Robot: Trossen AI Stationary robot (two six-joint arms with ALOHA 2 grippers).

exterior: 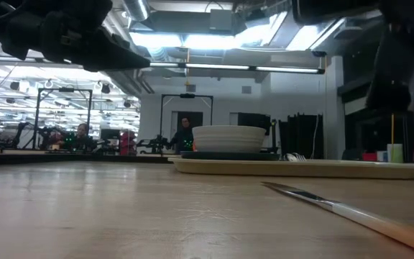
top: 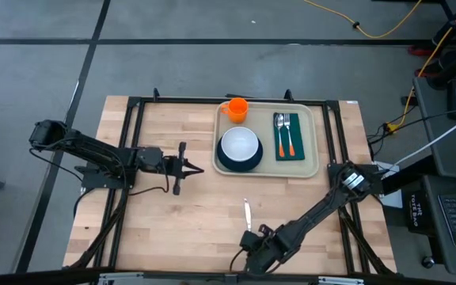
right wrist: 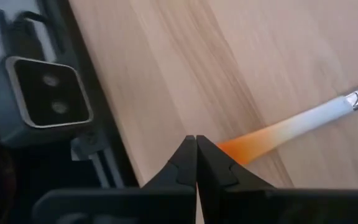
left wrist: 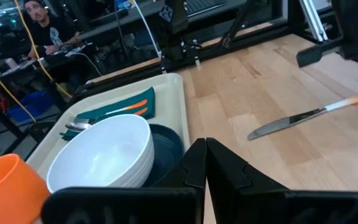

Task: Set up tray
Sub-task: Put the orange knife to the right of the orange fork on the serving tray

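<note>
The beige tray (top: 317, 134) lies at the table's far side. It holds an orange cup (top: 237, 108), a white bowl (top: 240, 145) on a dark teal plate (top: 222, 164), and a green napkin (top: 287, 152) carrying a fork and spoon (top: 283, 131). A knife (top: 246, 212) with an orange-to-white handle lies flat on the bare wood nearer me, blade toward the tray. My right gripper (right wrist: 196, 140) is shut, low at the near edge, its tips at the knife's handle end. My left gripper (top: 199, 168) is shut and hovers left of the tray. My right gripper's shut fingertips (right wrist: 199, 149) stand right beside the orange end of the knife's handle (right wrist: 247, 148), coming down steeply from above. Whether they touch it I cannot tell. The knife lies flat on the table.
Black frame rails (top: 133, 142) run along the table's left and right sides and far edge. A camera housing (right wrist: 42, 93) sits at the near edge beside my right gripper. Bare wood (top: 180, 229) stretches between the arms. A person (left wrist: 39, 25) sits beyond the table.
</note>
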